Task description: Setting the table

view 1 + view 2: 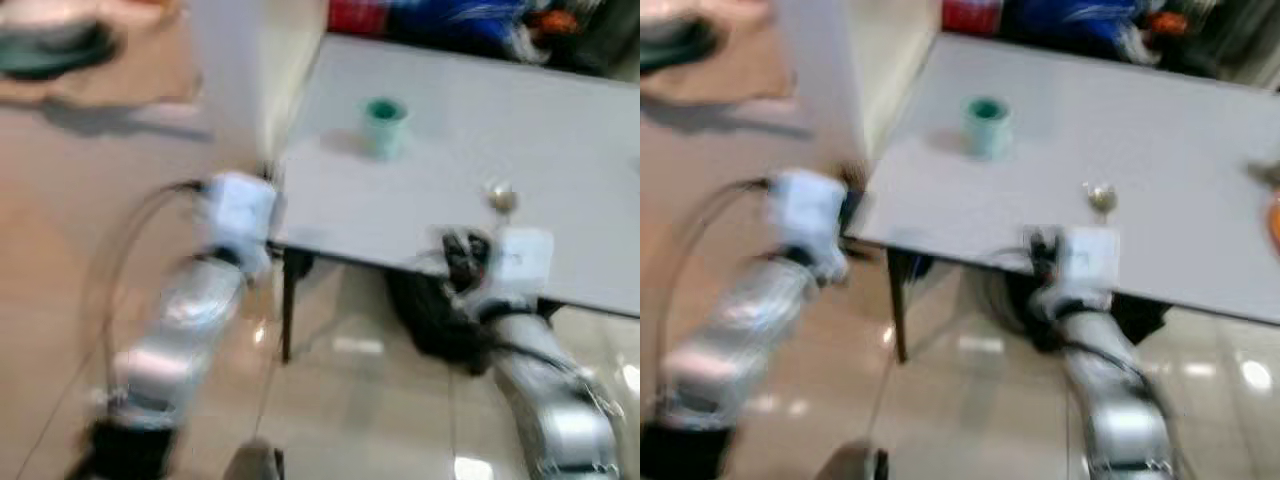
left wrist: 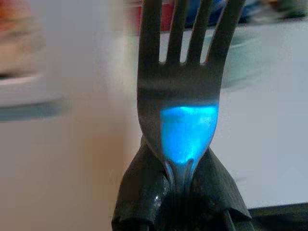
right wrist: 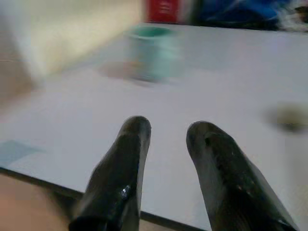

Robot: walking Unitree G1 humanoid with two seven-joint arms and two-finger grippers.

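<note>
Black two-fingered left gripper (image 2: 180, 192) pinches the neck of a smooth grey metal four-tined fork (image 2: 185, 96), its long axis running along the fingers, tines pointing away toward the flat pale grey table (image 1: 560, 130). Right gripper (image 3: 166, 144), glossy fingers spread, hovers above the table's near edge. A teal cylindrical cup (image 1: 384, 125) stands farther in.

Both silver arms reach forward, blurred. The left gripper (image 2: 175, 192) has its black fingers pinched tight together on a fork's (image 2: 185, 82) handle. The right gripper (image 3: 166, 144) holds its fingers (image 3: 122, 168) apart with nothing between them.
</note>
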